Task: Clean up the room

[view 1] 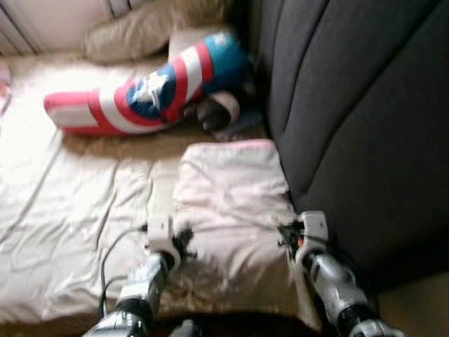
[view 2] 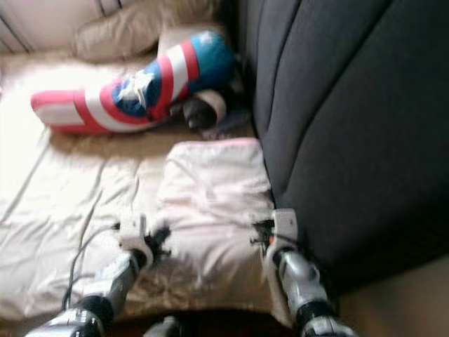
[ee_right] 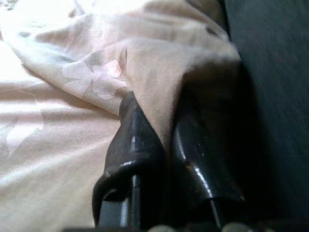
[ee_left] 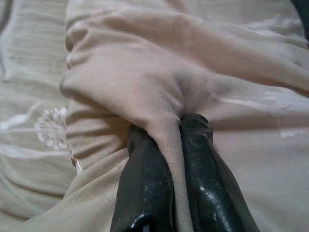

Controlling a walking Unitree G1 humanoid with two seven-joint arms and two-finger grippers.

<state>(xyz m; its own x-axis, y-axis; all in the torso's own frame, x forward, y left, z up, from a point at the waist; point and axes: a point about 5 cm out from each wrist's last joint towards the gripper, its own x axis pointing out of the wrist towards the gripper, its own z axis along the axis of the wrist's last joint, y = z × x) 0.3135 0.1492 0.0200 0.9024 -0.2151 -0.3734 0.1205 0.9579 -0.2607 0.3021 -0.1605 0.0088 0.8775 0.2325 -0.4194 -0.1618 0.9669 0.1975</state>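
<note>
The left end effector (view 1: 184, 239) was clenched on a pinch of pale cloth, its two black fingers (ee_left: 145, 193) closed with a ridge of fabric squeezed between them. The right end effector (view 1: 286, 235) was clenched the same way on the opposite edge, its fingers (ee_right: 135, 159) closed on a fold of cloth right beside the dark sofa back (view 1: 365, 119).

Both held the blanket (view 1: 231, 203), a folded pinkish-beige sheet with a faint floral pattern, lying on the bed (view 1: 63, 210) at the near right. The left end effector gripped its left edge and the right one its right edge, with the two silver arms reaching in from the near side. The blanket's right side touched the sofa back, which filled the right of the scene.

Beyond the blanket, at the far side, lay a long red, white and blue cushion (view 1: 147, 88) with a white star, tilted across the bed. Just right of it, against the sofa back, sat a small dark bundle (view 1: 217, 112), too blurred to identify. A beige pillow (view 1: 140, 31) lay farther back.
</note>
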